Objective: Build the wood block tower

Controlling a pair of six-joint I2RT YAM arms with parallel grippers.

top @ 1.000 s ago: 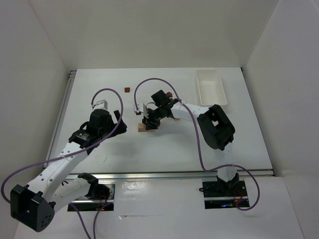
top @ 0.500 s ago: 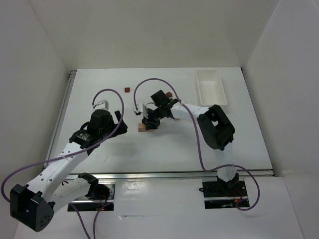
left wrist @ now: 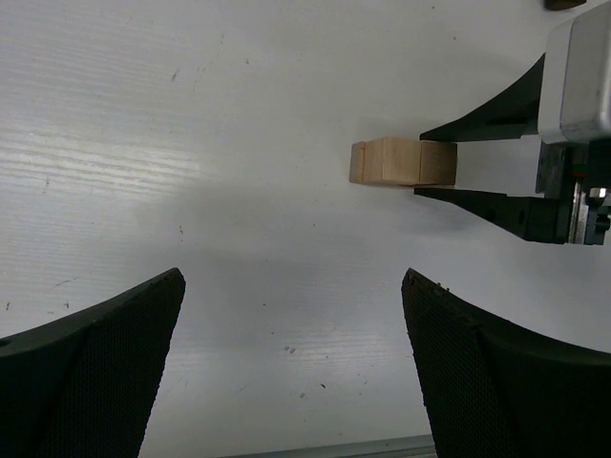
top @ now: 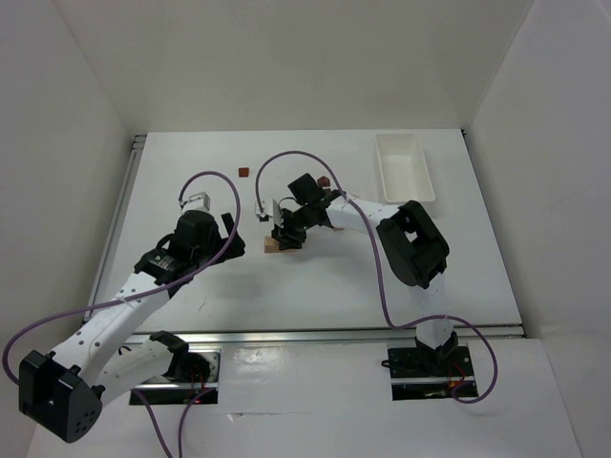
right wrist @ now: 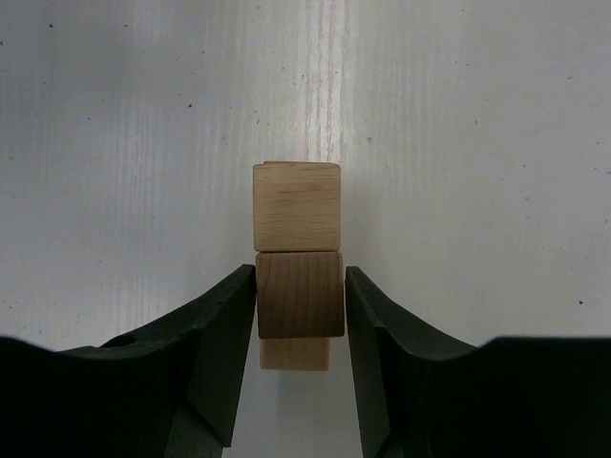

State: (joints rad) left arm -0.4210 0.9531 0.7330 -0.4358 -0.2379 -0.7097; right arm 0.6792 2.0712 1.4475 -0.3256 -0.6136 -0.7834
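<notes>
Mid-table, the wood block tower [right wrist: 297,205] sat inside the right gripper [right wrist: 300,279], whose fingers [right wrist: 218,334] flanked its darker block [right wrist: 300,303] at both sides; whether they pinched it could not be told. The left gripper [left wrist: 291,281], spread wide, hovered to the left. Releasing well probably meant parting evenly, then lifting straight away without nudging

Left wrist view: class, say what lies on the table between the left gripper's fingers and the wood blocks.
Nothing: only bare white table separates the open left gripper from the wood blocks in the left wrist view.
</notes>
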